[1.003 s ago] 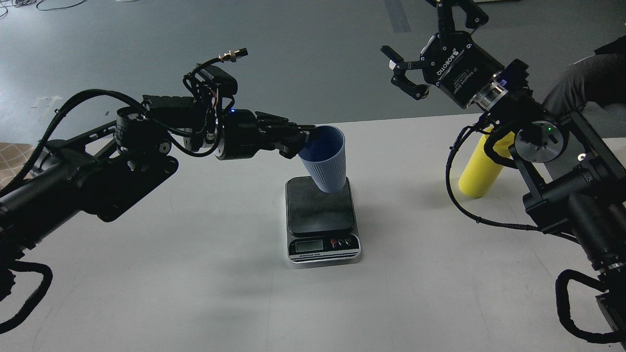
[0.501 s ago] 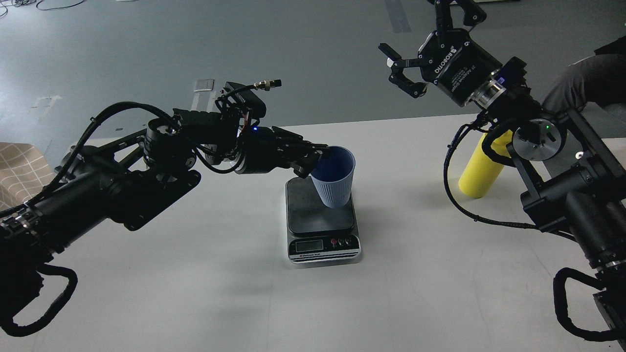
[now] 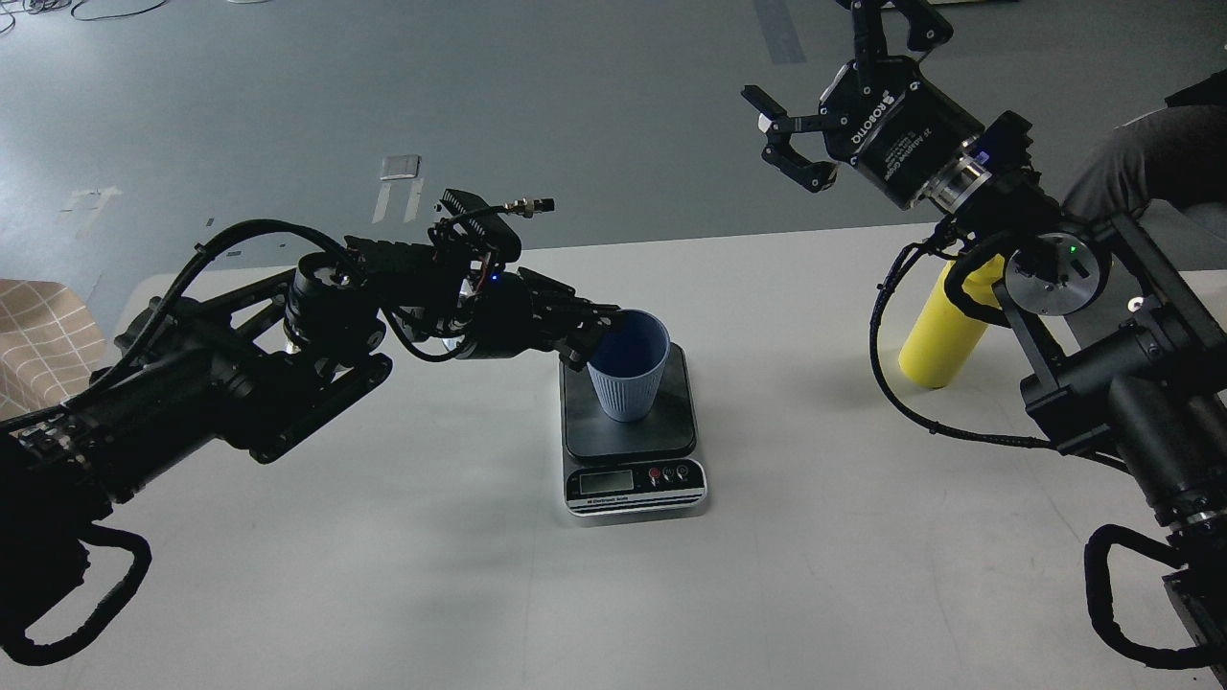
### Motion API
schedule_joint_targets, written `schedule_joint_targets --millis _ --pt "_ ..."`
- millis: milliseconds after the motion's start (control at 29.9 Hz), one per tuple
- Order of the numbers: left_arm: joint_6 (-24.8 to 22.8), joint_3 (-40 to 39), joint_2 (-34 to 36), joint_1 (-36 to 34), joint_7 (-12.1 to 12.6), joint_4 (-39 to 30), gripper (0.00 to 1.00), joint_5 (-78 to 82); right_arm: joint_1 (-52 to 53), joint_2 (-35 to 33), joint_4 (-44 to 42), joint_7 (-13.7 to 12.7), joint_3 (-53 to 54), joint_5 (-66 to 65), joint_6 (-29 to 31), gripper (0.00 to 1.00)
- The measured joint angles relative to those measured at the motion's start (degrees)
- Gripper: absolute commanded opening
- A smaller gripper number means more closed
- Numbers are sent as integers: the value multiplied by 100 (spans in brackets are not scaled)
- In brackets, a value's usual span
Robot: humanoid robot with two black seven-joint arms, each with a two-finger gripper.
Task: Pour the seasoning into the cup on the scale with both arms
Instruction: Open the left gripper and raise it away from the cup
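Note:
The light blue ribbed cup (image 3: 629,378) stands upright on the dark platform of the scale (image 3: 671,436) at the table's centre. My left gripper (image 3: 592,335) comes in from the left and is shut on the cup's left rim. The yellow seasoning bottle (image 3: 944,331) stands at the right of the table, its top hidden behind my right arm. My right gripper (image 3: 791,134) is open and empty, held high above the table's far edge, up and left of the bottle.
The white table (image 3: 383,537) holds the scale and the bottle. A checked cloth (image 3: 38,335) shows at the far left edge. A person's dark-clad arm (image 3: 1141,172) is at the far right. Grey floor lies beyond the table.
My left gripper has lowered the cup from tilted above the scale, down and slightly left, until it stands upright on the platform. The right arm has barely moved.

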Motion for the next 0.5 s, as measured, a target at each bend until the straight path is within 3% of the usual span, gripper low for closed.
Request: schedule_joint_targets --millis 301,368,401,501 --pt "8 3 -2 -4 0 5 0 -34 0 0 0 0 0 0 0 100" --pt "8 0 -3 -16 0 -5 14 -52 0 -1 0 0 0 0 0 100" --pt "8 -9 -4 -16 0 -9 30 -61 0 -3 0 0 0 0 0 100" --pt "8 -47 -4 -21 0 -25 51 -76 7 -4 0 0 1 0 0 100"
